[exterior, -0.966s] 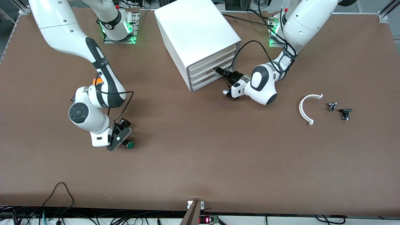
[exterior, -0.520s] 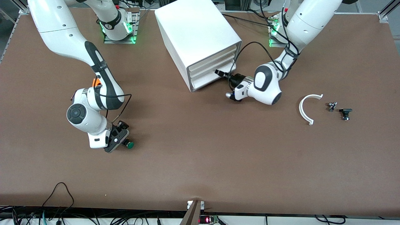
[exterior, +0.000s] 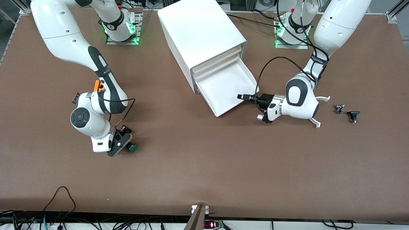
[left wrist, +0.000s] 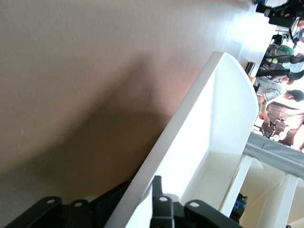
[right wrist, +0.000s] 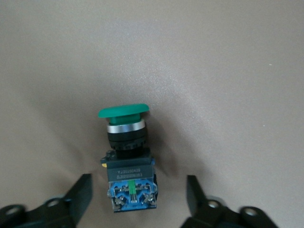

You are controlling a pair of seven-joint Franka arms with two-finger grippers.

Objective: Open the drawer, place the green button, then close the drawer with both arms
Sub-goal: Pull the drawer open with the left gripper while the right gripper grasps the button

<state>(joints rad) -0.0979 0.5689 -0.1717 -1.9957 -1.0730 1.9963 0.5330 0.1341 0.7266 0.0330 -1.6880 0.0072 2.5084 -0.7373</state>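
The big white cabinet (exterior: 198, 32) stands at the middle of the table's robot side. Its lowest drawer (exterior: 223, 89) is pulled far out and shows empty. My left gripper (exterior: 243, 96) is shut on the drawer's front wall near one corner. In the left wrist view the wall (left wrist: 209, 133) runs between my left gripper's (left wrist: 137, 190) jaws. The button (exterior: 132, 148) lies on its side on the table, with a green cap and a black-blue body. My right gripper (exterior: 123, 144) is open and low over it. In the right wrist view the button (right wrist: 124, 142) lies between my right gripper's (right wrist: 137, 194) jaws, apart from both.
A white curved piece (exterior: 323, 98) lies under the left arm's wrist, partly hidden. A small metal part (exterior: 339, 108) and a small black part (exterior: 353, 115) lie toward the left arm's end. An orange cube (exterior: 98, 85) shows beside the right forearm.
My left gripper has pulled the lowest drawer out of the cabinet, toward the front camera. My right gripper has stayed low at the button.
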